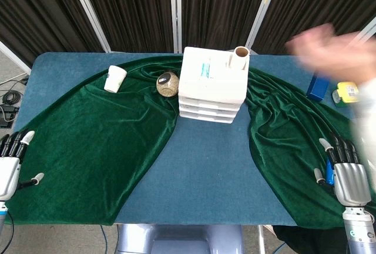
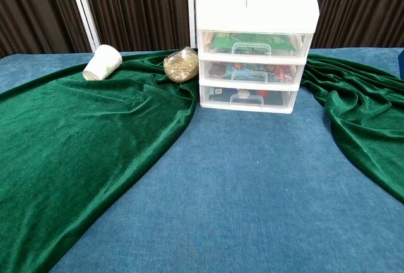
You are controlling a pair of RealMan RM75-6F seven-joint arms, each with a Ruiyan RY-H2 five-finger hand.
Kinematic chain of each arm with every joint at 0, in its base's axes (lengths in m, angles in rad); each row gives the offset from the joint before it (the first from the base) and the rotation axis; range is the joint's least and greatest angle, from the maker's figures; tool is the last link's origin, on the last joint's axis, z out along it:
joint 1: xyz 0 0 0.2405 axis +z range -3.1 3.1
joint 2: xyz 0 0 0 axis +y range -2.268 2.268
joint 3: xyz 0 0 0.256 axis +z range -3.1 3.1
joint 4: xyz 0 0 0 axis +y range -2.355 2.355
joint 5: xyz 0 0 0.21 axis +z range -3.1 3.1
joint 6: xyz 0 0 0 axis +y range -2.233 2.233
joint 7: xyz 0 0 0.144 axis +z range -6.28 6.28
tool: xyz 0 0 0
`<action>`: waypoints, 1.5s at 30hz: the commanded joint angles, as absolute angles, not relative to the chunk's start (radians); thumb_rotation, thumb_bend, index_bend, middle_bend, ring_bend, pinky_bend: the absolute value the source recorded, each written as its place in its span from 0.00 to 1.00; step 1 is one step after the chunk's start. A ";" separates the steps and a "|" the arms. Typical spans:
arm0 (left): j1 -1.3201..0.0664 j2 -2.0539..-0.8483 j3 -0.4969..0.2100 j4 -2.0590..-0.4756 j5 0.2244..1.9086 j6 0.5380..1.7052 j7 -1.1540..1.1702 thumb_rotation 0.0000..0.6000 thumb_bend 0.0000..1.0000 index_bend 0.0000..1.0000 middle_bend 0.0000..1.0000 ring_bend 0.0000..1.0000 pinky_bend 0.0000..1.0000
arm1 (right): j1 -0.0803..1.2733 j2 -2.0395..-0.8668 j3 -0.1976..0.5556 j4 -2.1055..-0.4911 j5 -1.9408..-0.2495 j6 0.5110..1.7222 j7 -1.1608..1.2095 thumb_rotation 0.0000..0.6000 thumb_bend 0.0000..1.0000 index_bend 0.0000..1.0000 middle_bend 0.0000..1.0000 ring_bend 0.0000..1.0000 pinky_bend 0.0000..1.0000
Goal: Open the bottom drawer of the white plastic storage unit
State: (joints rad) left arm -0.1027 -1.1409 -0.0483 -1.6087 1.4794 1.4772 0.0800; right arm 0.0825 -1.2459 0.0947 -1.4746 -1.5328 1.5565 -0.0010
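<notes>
The white plastic storage unit (image 1: 212,83) stands at the back middle of the table, and the chest view shows its front (image 2: 252,45) with three clear drawers. The bottom drawer (image 2: 247,98) is closed, its handle facing me. My left hand (image 1: 10,166) is held above the green cloth at the table's near left edge, fingers apart and holding nothing. My right hand (image 1: 346,171) is held above the table at the near right edge, fingers straight and apart, also holding nothing. Both hands are far from the unit and do not show in the chest view.
A white paper cup (image 1: 115,79) lies tipped left of the unit, with a brown jar (image 1: 167,84) beside it. A cardboard tube (image 1: 239,57) stands on the unit's top. A person's blurred hand (image 1: 329,48) hovers at the back right above a blue box (image 1: 317,87). Green velvet cloth (image 1: 94,142) covers both sides.
</notes>
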 commanded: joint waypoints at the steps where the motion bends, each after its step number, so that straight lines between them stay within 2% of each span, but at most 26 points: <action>1: -0.103 -1.141 -0.048 -1.609 1.479 1.477 0.081 1.00 0.09 0.00 0.00 0.00 0.00 | 0.082 -1.246 0.094 -1.476 -1.534 1.557 0.000 1.00 0.26 0.16 0.00 0.00 0.00; 9: -0.101 -1.137 -0.049 -1.611 1.484 1.483 0.073 1.00 0.09 0.00 0.00 0.00 0.00 | 0.086 -1.239 0.085 -1.500 -1.547 1.549 0.039 1.00 0.26 0.16 0.00 0.00 0.00; 11: -0.099 -1.135 -0.051 -1.612 1.487 1.490 0.069 1.00 0.09 0.00 0.00 0.00 0.00 | 0.090 -1.236 0.083 -1.512 -1.554 1.543 0.055 1.00 0.26 0.16 0.01 0.00 0.03; 12: -0.098 -1.133 -0.051 -1.613 1.490 1.496 0.066 1.00 0.09 0.00 0.00 0.00 0.00 | 0.094 -1.235 0.082 -1.524 -1.555 1.536 0.068 1.00 0.26 0.17 0.04 0.03 0.09; 13: -0.097 -1.132 -0.052 -1.614 1.493 1.501 0.062 1.00 0.09 0.00 0.00 0.00 0.00 | 0.100 -1.234 0.082 -1.542 -1.554 1.525 0.085 1.00 0.26 0.17 0.09 0.08 0.16; 15: -0.095 -1.130 -0.052 -1.614 1.495 1.505 0.058 1.00 0.09 0.00 0.00 0.00 0.00 | 0.111 -1.235 0.084 -1.571 -1.551 1.507 0.101 1.00 0.26 0.18 0.34 0.36 0.43; 17: -0.094 -1.128 -0.054 -1.614 1.495 1.510 0.051 1.00 0.09 0.00 0.00 0.00 0.00 | 0.135 -1.238 0.088 -1.617 -1.547 1.468 0.123 1.00 0.26 0.18 0.52 0.56 0.58; 18: -0.093 -1.127 -0.056 -1.614 1.495 1.512 0.049 1.00 0.09 0.00 0.00 0.00 0.00 | 0.149 -1.241 0.088 -1.645 -1.541 1.438 0.147 1.00 0.26 0.18 0.59 0.64 0.63; 21: -0.090 -1.123 -0.057 -1.616 1.495 1.518 0.040 1.00 0.09 0.00 0.00 0.00 0.00 | 0.211 -1.235 0.107 -1.742 -1.468 1.301 0.219 1.00 0.28 0.18 0.72 0.77 0.71; 24: -0.087 -1.119 -0.057 -1.617 1.500 1.525 0.030 1.00 0.09 0.00 0.00 0.00 0.00 | 0.276 -1.249 0.144 -1.809 -1.366 1.169 0.283 1.00 0.35 0.16 0.81 0.85 0.75; 28: -0.084 -1.113 -0.056 -1.619 1.506 1.531 0.014 1.00 0.09 0.00 0.00 0.00 0.00 | 0.374 -1.295 0.219 -1.858 -1.177 0.970 0.424 1.00 0.46 0.13 0.86 0.89 0.78; 35: -0.081 -1.101 -0.057 -1.619 1.511 1.537 -0.019 1.00 0.09 0.00 0.00 0.00 0.00 | 0.475 -1.387 0.303 -1.832 -0.992 0.774 0.592 1.00 0.55 0.10 0.88 0.92 0.80; 45: -0.083 -1.087 -0.064 -1.608 1.503 1.531 -0.070 1.00 0.09 0.00 0.00 0.00 0.00 | 0.565 -1.605 0.371 -1.645 -0.860 0.711 0.681 1.00 0.56 0.14 0.88 0.92 0.80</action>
State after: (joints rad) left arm -0.0826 -1.0895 -0.0630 -1.6108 1.5041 1.5319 -0.0652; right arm 0.5367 -1.5505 0.3468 -1.6970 -0.8957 0.7316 0.6535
